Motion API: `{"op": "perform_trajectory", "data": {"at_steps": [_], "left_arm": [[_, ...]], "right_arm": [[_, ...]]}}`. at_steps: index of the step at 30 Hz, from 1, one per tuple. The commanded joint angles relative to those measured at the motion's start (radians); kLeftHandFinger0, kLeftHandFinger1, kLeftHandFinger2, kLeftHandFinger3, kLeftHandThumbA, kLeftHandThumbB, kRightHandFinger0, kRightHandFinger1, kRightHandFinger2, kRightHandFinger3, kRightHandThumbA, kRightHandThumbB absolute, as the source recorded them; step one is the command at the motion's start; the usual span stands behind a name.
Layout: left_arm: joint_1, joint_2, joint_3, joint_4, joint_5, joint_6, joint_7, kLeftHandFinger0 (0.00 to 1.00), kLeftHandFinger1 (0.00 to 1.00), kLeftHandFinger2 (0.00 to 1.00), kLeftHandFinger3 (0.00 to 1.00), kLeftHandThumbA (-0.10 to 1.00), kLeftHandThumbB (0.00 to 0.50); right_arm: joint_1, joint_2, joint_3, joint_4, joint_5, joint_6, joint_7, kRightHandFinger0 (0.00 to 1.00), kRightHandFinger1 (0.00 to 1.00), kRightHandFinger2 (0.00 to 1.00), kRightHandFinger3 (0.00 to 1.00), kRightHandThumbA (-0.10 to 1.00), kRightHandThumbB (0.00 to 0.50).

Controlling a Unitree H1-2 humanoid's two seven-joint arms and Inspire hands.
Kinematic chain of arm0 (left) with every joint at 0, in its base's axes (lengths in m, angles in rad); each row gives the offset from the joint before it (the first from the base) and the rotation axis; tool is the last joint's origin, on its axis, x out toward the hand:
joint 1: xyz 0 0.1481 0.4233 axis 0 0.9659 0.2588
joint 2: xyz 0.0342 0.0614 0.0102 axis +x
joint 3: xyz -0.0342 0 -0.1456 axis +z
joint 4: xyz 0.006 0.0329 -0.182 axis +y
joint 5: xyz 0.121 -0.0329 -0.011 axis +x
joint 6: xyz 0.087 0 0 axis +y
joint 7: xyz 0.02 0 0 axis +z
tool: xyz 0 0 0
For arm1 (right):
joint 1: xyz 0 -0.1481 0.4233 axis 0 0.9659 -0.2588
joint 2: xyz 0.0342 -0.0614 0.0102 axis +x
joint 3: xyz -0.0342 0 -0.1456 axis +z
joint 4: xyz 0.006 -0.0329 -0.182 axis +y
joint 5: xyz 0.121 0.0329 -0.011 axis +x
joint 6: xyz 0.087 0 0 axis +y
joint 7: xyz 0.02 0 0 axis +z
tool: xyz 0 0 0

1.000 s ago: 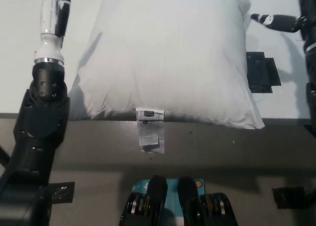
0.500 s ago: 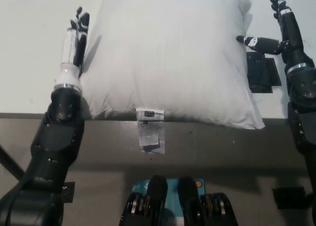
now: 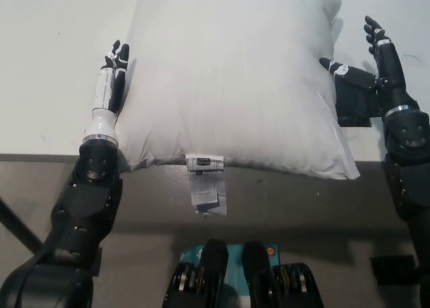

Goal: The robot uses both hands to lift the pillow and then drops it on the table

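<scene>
Item: pillow, filled upper centre of frame, lay flat on table, tag overhanging near edge. We flanked it for two-sided lift: left hand touching left edge, right hand just beside right edge; both released, fingers spread, holding nothing.

The pillow lies on the table, between the two hands. The left hand lies at the pillow's left edge, just beside it, fingers apart. The right hand is at the pillow's right edge, fingers spread, one finger reaching toward the pillow. A flat plate lies on the table under the right hand. The pillow's tag hangs over the table's near edge, between the hands and nearer the robot than either.
</scene>
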Motion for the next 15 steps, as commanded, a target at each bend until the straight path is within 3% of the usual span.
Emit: {"op": "perform_trajectory", "data": {"at_steps": [1,5,7,10,11,15], "left_arm": [[-0.038,-0.010,0.002,0.018,-0.020,-0.031,0.004,1.00,1.00,1.00,1.00,1.00,0.029],[-0.050,-0.033,0.031,0.051,-0.073,-0.031,-0.050,1.00,1.00,1.00,1.00,1.00,0.043],[-0.052,-0.040,0.035,0.061,-0.086,-0.024,-0.072,1.00,1.00,1.00,1.00,1.00,0.042],[-0.036,-0.063,0.056,0.057,-0.122,-0.024,-0.099,1.00,1.00,1.00,1.00,1.00,0.035],[-0.033,-0.077,0.073,0.062,-0.145,-0.018,-0.114,1.00,1.00,1.00,1.00,1.00,0.060],[-0.006,-0.151,0.120,0.075,-0.196,-0.014,-0.138,1.00,1.00,1.00,1.00,1.00,0.102]], "right_arm": [[-0.044,0.019,-0.003,0.026,0.030,-0.057,-0.007,1.00,1.00,1.00,1.00,1.00,0.206],[-0.031,0.062,-0.009,0.099,0.068,-0.102,0.023,1.00,1.00,1.00,1.00,1.00,0.217],[-0.020,0.090,-0.020,0.101,0.091,-0.094,0.025,1.00,1.00,1.00,1.00,1.00,0.248],[0.013,0.122,-0.003,0.091,0.083,-0.103,0.031,1.00,1.00,1.00,1.00,1.00,0.242],[0.023,0.131,0.002,0.089,0.082,-0.103,0.036,1.00,1.00,1.00,1.00,1.00,0.258],[0.026,0.181,0.028,0.156,0.091,-0.108,0.081,1.00,1.00,1.00,1.00,1.00,0.191]]}}
